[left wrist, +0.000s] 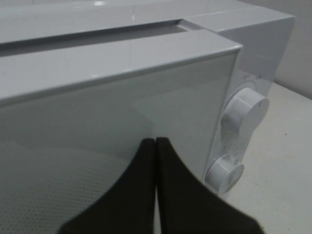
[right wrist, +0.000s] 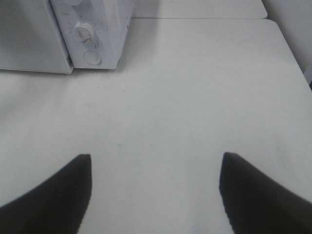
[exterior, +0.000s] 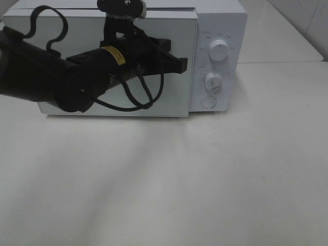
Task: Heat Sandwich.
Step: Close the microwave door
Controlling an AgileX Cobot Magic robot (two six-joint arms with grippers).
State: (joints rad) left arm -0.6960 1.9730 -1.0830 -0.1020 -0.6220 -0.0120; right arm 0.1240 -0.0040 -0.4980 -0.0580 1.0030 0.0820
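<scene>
Left fingers (left wrist: pixel 168 190) were pressed shut with nothing between them, tips right up at the glass door (left wrist: pixel 122 107) of the microwave (exterior: pixel 220 20), near the edge by the knobs (exterior: pixel 219 50). Couldn't tell if they were actually touching the glass. The door looked closed or close to it.

Right fingers (right wrist: pixel 58 195) were spread wide and empty, hanging over bare surface (right wrist: pixel 185 97), off to the side of the microwave.

The sandwich wasn't visible in any view. My guess is it was behind the door, but the glass showed nothing.

As for handling, I'd expect it to be light, soft and layered, so easy to squash or slide apart. I'd pinch it gently across the bread edges, or better, move whatever it sits on.
</scene>
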